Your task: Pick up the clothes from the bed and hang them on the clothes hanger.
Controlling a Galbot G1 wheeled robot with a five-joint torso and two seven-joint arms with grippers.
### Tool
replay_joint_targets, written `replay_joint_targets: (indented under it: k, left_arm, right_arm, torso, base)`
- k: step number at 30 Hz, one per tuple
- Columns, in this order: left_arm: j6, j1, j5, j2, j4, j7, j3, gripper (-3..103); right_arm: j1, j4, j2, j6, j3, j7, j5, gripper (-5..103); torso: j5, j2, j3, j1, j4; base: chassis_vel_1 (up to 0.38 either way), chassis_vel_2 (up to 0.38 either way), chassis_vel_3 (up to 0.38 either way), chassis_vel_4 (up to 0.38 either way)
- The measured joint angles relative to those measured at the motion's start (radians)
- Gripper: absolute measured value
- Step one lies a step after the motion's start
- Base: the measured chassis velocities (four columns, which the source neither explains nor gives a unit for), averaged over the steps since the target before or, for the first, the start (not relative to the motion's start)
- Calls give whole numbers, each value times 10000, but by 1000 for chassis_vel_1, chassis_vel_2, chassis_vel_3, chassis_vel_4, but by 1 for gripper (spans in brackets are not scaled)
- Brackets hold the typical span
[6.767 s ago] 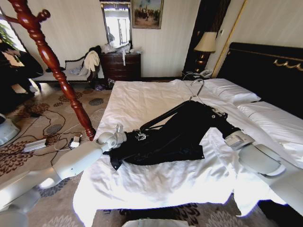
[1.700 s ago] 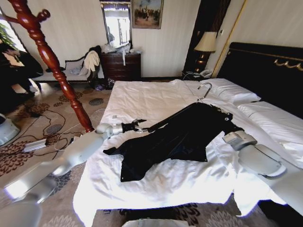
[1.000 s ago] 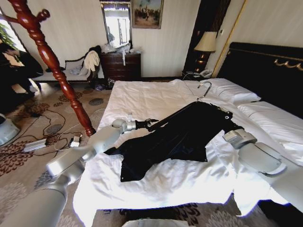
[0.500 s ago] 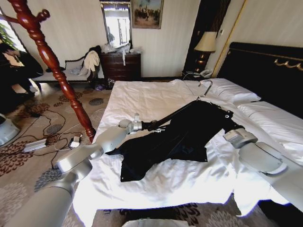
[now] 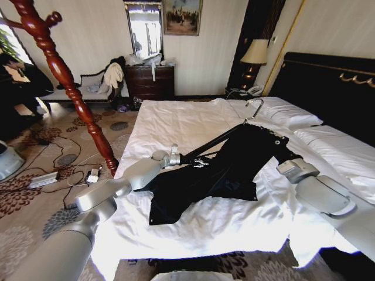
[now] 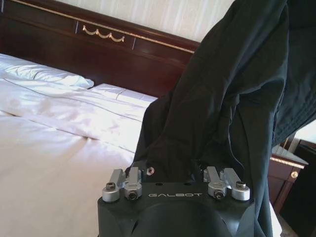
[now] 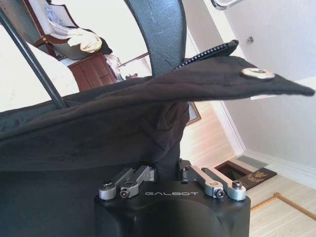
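clothes: black garment, frame centre on bed, hanger threaded. left end effector half open and closing, right end effector clenched on cloth. i'd lift evenly, keeping shoulders seated.

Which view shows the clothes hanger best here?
The head view: the clothes hanger shows its silver hook and one black arm running toward the left gripper. The right wrist view catches a black shoulder piece; the left wrist view shows black cloth.

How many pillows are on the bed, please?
2. One pillow lies near the lamp side of the bed; the other pillow lies beside it along the headboard. More may be hidden.
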Motion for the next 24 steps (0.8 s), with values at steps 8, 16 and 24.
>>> replay_joint_targets:
  k: [8,16,24]
  left_arm:
    - [-56,130,-287,19,-125,-117,-10,22]
    - [-76,174,-442,130,-295,-250,41,0]
    - [-103,182,-522,436,-718,-565,-155,0]
  right_arm:
    - [13,-22,32,13,-12,20,7,19]
    - [-20,18,28,16,8,32,4,19]
    - [-41,50,47,17,26,43,1,19]
  torso:
    - [-1,0,0,0,0]
    - [-1,0,0,-1,0]
    - [-2,0,0,0,-1]
  base:
    - [0,0,0,0]
    - [0,0,0,0]
    - [0,0,0,0]
